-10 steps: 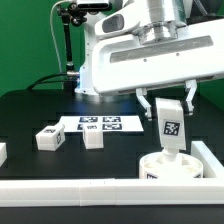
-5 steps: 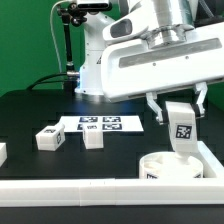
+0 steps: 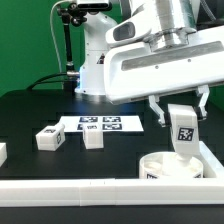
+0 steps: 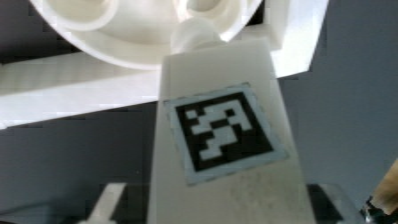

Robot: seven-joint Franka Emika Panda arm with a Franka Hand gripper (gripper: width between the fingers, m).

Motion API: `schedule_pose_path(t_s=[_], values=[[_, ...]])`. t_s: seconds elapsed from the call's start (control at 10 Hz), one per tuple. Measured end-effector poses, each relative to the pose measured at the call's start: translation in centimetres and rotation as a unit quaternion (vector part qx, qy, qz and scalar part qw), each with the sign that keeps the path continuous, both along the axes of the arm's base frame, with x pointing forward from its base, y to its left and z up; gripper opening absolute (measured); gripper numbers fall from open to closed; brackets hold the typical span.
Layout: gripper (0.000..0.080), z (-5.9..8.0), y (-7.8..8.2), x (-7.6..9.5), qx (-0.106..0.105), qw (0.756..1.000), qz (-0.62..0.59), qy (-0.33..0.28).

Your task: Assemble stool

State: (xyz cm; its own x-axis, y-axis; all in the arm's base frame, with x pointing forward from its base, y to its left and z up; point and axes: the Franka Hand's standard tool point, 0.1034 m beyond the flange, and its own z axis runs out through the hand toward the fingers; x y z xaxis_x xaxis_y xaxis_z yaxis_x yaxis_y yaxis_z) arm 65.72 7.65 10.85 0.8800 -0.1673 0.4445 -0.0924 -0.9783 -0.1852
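My gripper (image 3: pixel 180 106) is shut on a white stool leg (image 3: pixel 183 128) with a black-and-white tag. I hold it nearly upright, slightly tilted, its lower end over the round white seat (image 3: pixel 161 168) at the front right of the black table. In the wrist view the leg (image 4: pixel 217 125) fills the middle and its far end meets the seat (image 4: pixel 134 35) near a hole; I cannot tell whether it is seated in it. Two more white legs (image 3: pixel 49 137) (image 3: pixel 93 138) lie on the table toward the exterior view's left.
The marker board (image 3: pixel 100 124) lies flat behind the loose legs. White border rails run along the front edge (image 3: pixel 70 190) and the right side (image 3: pixel 212 160). A small white part (image 3: pixel 2 152) shows at the left edge.
The gripper and the held leg have shifted a little toward the exterior view's right and tilted slightly. The seat and loose legs have not moved.
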Motion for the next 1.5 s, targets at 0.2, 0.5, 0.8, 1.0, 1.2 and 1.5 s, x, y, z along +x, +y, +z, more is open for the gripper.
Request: schedule_pose_path(t_s=[0.2,0.5,0.8,1.0,1.2,1.5], values=[[0.0328,-0.3,0.5,-0.2,0.001,1.0,0.004,0.002],[0.0328,-1.1,1.0,-0.5,0.001,1.0,0.007,0.008],[0.0328,-1.6,1.1,-0.7,0.001,1.0,0.008,0.012],[0.0328,-1.9,1.1,-0.8,0.0,1.0,0.009,0.014],[0.0328,-2.2,1.0,-0.9,-0.001,1.0,0.009,0.013],[0.0328,-2.2,0.9,-1.0,-0.004,1.0,0.01,0.003]])
